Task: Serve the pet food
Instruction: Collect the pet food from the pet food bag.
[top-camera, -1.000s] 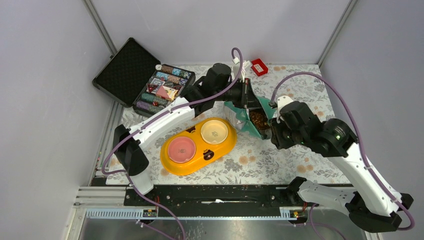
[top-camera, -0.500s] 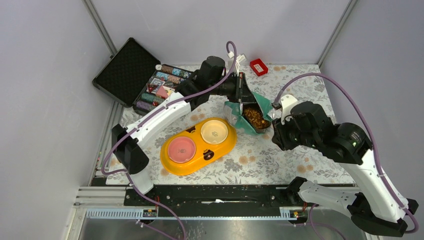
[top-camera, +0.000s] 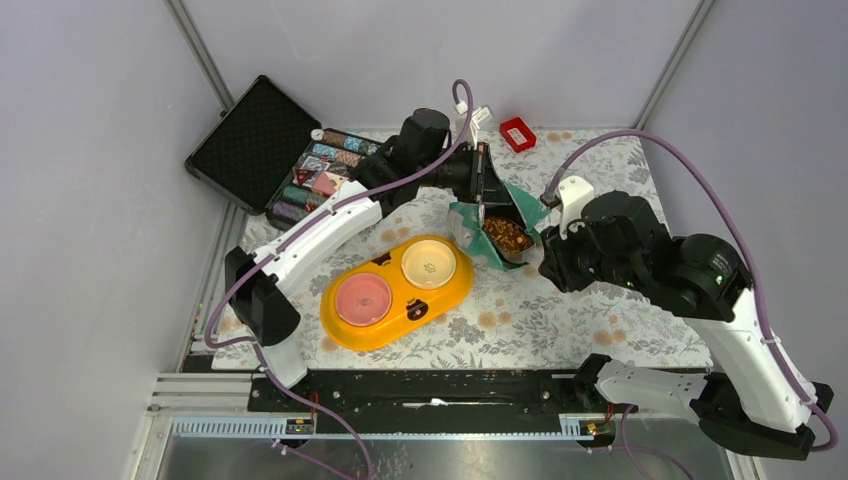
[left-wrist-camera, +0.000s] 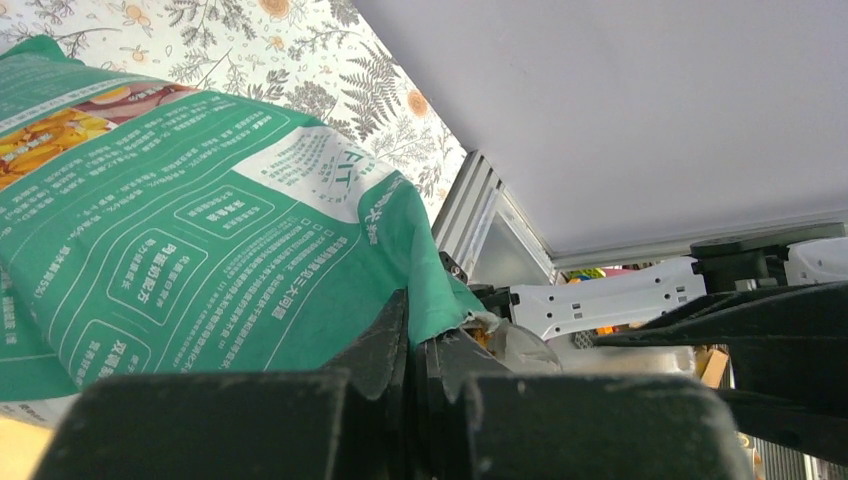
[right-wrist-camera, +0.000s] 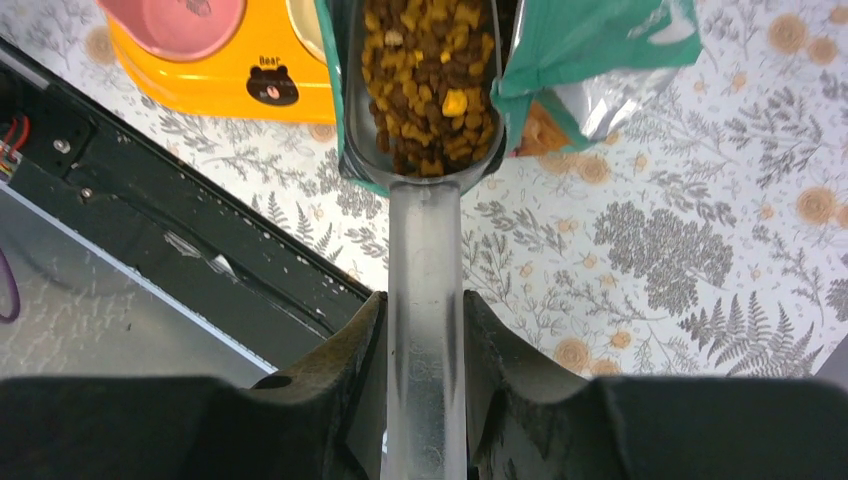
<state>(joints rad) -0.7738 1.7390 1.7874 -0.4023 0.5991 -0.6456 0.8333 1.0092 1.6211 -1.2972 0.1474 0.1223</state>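
A teal-and-white pouch (top-camera: 470, 222) lies open on the flowered table behind the feeder. My left gripper (top-camera: 486, 185) is shut on its upper rim; the left wrist view shows the teal pouch (left-wrist-camera: 200, 230) pinched in the gripper (left-wrist-camera: 420, 330). My right gripper (top-camera: 549, 262) is shut on the handle of a clear scoop (right-wrist-camera: 425, 290). The scoop's bowl sits in the mouth of the pouch (right-wrist-camera: 590, 40), heaped with pet food (right-wrist-camera: 425, 80), brown and tan kibble (top-camera: 507, 237). The yellow double feeder (top-camera: 440, 300) holds a pink bowl (top-camera: 362, 297) and a cream bowl (top-camera: 428, 264), neither with kibble in it.
An open black case of poker chips (top-camera: 300, 165) stands at the back left. A small red box (top-camera: 518, 133) lies at the back edge. A black rail (top-camera: 430, 390) runs along the near edge. The feeder (right-wrist-camera: 220, 85) lies left of the scoop.
My left arm has drawn the pouch's rim a little back and left. My right arm has risen, lifting the loaded scoop in the pouch's mouth.
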